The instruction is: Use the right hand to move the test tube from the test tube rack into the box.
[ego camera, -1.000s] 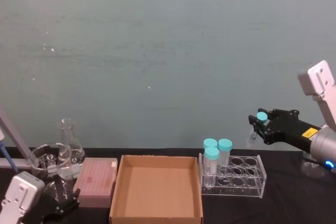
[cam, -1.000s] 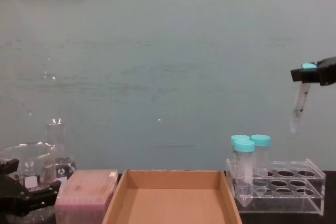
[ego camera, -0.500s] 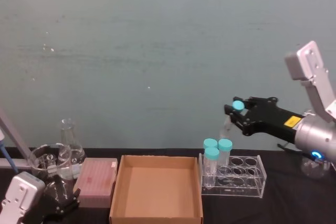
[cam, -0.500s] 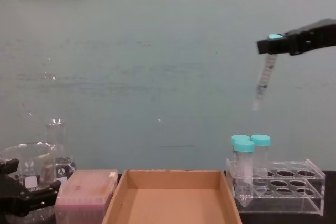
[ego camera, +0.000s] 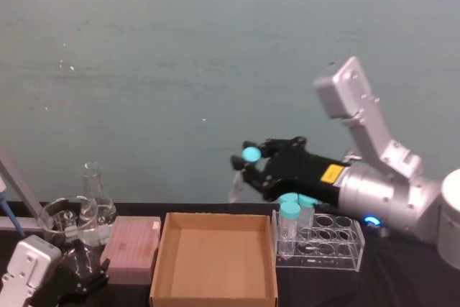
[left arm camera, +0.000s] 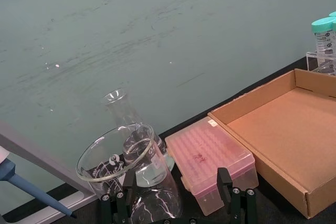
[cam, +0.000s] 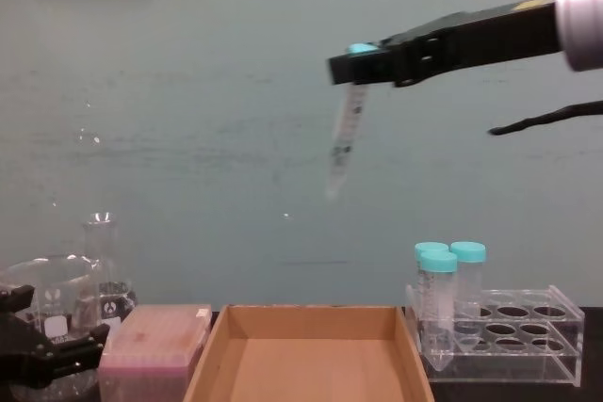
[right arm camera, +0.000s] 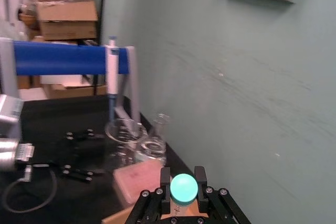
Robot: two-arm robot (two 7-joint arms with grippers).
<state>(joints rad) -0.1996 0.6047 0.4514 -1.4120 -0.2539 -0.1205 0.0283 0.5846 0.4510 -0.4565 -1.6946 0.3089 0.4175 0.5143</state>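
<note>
My right hand [ego camera: 249, 168] is shut on the test tube [ego camera: 238, 183] just below its teal cap, and the tube hangs tilted with its tip down. In the chest view the right hand [cam: 356, 67] holds the test tube [cam: 344, 138] high in the air over the box [cam: 311, 313]. The right wrist view shows the teal cap of the test tube [right arm camera: 184, 188] between the fingers [right arm camera: 165, 178]. The brown box [ego camera: 161, 257] lies left of the clear test tube rack [ego camera: 338, 246]. My left gripper [ego camera: 80, 278] rests low at the front left, fingers [left arm camera: 234, 203] spread.
Three fat teal-capped tubes [ego camera: 290, 211] stand in the rack's left end [cam: 440, 263]. A pink lidded box [ego camera: 134, 245] sits left of the cardboard box. Glass flasks [ego camera: 96, 190] and a beaker [ego camera: 66, 219] stand beyond it, close to the left gripper. A pipette stand [ego camera: 14, 185] leans at far left.
The right arm has swung left, carrying the test tube from beside and above the rack to a spot over the box. The left gripper has not moved.
</note>
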